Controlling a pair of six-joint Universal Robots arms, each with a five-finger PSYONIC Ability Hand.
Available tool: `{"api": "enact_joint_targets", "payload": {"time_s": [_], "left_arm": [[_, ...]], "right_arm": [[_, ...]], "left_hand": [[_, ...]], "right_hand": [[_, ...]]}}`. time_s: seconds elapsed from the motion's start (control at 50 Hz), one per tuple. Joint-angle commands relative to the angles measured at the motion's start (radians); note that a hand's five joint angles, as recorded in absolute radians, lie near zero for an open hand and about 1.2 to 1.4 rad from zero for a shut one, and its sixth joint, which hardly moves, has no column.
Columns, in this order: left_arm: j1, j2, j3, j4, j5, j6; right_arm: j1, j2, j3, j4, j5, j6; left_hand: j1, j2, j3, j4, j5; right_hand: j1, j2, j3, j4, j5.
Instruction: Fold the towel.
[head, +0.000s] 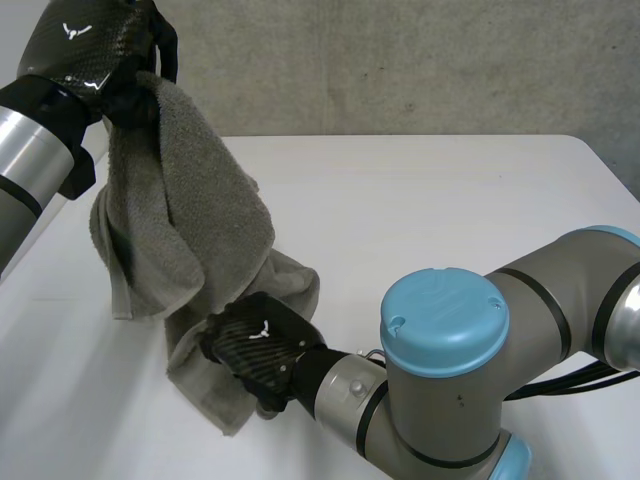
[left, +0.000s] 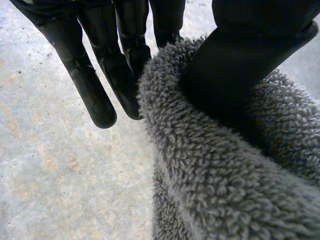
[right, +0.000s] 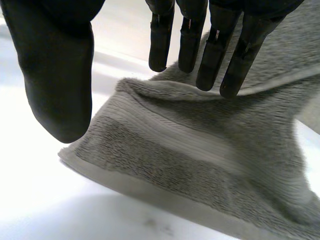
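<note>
- Towel (head: 190, 230), grey terry, hangs from the raised left hand (head: 90, 50) at the near left of the table (head: 450, 200); its upper part is off the surface, bunched in loose vertical folds
- Lower end of towel rests on the white table, left of centre, with a hemmed edge and a flat woven band lying on the surface
- Left hand: pinching the towel's top. In the left wrist view the thumb (left: 225, 75) presses into the pile from one side and the cloth wraps up around it; the fingers (left: 95, 95) run straight along the other side, the nearest one touching the cloth
- Which part of the towel the left hand holds (corner or edge) cannot be told; the cloth is gathered there
- Right hand (head: 255, 345): low, at the towel's bottom end near the table, palm side toward the cloth
- Right wrist view: fingers (right: 210, 55) straight and spread a little, tips just over a raised fold; thumb (right: 60, 85) held well apart from them, beside the hemmed corner. Nothing is pinched between them
- Whether the right fingertips touch the fold cannot be told
- Right arm (head: 450, 340) reaches in from the near right, its light-blue cap facing up
- Left arm (head: 25, 150) comes in from the left
- Grey wall (head: 400, 60) behind the table
</note>
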Motion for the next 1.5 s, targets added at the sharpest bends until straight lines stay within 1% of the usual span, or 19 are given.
{"api": "enact_joint_targets", "payload": {"time_s": [0.02, 0.12, 0.3, 0.46, 0.56, 0.6, 0.62, 0.66, 0.74, 0.82, 1.12, 1.22, 1.26, 1.3, 1.5], "left_arm": [[-0.002, -0.001, 0.003, 0.0, -0.001, -0.02], [-0.005, -0.004, -0.001, 0.002, -0.003, -0.022], [-0.005, -0.004, -0.007, 0.002, -0.015, -0.02], [-0.005, -0.004, -0.005, 0.002, -0.015, -0.02], [-0.005, -0.002, -0.007, 0.002, -0.015, -0.022], [-0.005, -0.002, -0.008, 0.002, -0.015, -0.022], [-0.005, -0.002, -0.008, 0.002, -0.015, -0.022], [-0.005, -0.002, -0.01, 0.002, -0.015, -0.023], [-0.005, -0.002, -0.013, 0.003, -0.015, -0.023], [-0.005, -0.002, -0.016, 0.003, -0.015, -0.023], [-0.005, -0.004, -0.017, 0.003, -0.014, -0.025], [-0.005, -0.004, -0.019, 0.003, -0.014, -0.028], [-0.005, -0.004, -0.019, 0.003, -0.014, -0.028], [-0.005, -0.004, -0.019, 0.003, -0.014, -0.028], [-0.005, -0.005, -0.019, 0.003, -0.014, -0.029]], "right_arm": [[0.005, 0.026, -0.012, 0.001, -0.039, 0.006], [0.025, 0.073, -0.033, 0.001, -0.037, -0.006], [0.065, 0.11, -0.037, -0.014, -0.031, -0.024], [0.108, 0.138, -0.035, -0.06, -0.017, -0.104], [0.118, 0.161, -0.043, -0.074, 0.012, -0.133], [0.126, 0.177, -0.055, -0.084, 0.043, -0.151], [0.126, 0.177, -0.055, -0.085, 0.043, -0.152], [0.128, 0.19, -0.06, -0.086, 0.067, -0.178], [0.128, 0.193, -0.063, -0.092, 0.079, -0.193], [0.128, 0.202, -0.069, -0.103, 0.08, -0.198], [0.128, 0.233, -0.09, -0.104, 0.078, -0.202], [0.128, 0.24, -0.099, -0.104, 0.08, -0.204], [0.128, 0.242, -0.106, -0.104, 0.08, -0.202], [0.128, 0.242, -0.107, -0.106, 0.08, -0.202], [0.128, 0.256, -0.129, -0.104, 0.08, -0.201]], "left_hand": [[0.208, 0.178, 0.18, 0.179, 0.203], [0.208, 0.178, 0.18, 0.179, 0.203], [0.208, 0.178, 0.18, 0.179, 0.203], [0.208, 0.178, 0.18, 0.179, 0.203], [0.208, 0.178, 0.18, 0.179, 0.203], [0.208, 0.178, 0.18, 0.179, 0.203], [0.208, 0.178, 0.18, 0.179, 0.203], [0.208, 0.178, 0.18, 0.179, 0.203], [0.208, 0.178, 0.18, 0.179, 0.203], [0.208, 0.178, 0.18, 0.179, 0.203], [0.208, 0.178, 0.18, 0.179, 0.203], [0.208, 0.178, 0.18, 0.179, 0.203], [0.208, 0.178, 0.18, 0.179, 0.203], [0.208, 0.178, 0.18, 0.179, 0.203], [0.208, 0.178, 0.18, 0.179, 0.203]], "right_hand": [[-0.028, -0.043, -0.037, -0.039, -0.015], [-0.122, -0.137, -0.13, -0.132, -0.108], [-0.122, -0.137, -0.131, -0.132, -0.108], [-0.098, -0.114, -0.107, -0.109, -0.085], [-0.072, -0.088, -0.081, -0.083, -0.059], [-0.04, -0.055, -0.049, -0.051, -0.026], [-0.039, -0.055, -0.048, -0.05, -0.026], [0.06, 0.044, 0.051, 0.049, 0.073], [0.096, 0.08, 0.087, 0.085, 0.109], [0.166, 0.15, 0.157, 0.155, 0.179], [0.19, 0.174, 0.181, 0.179, 0.203], [0.257, 0.241, 0.248, 0.246, 0.27], [0.35, 0.335, 0.342, 0.34, 0.364], [0.392, 0.376, 0.383, 0.381, 0.405], [0.416, 0.4, 0.407, 0.405, 0.429]]}}
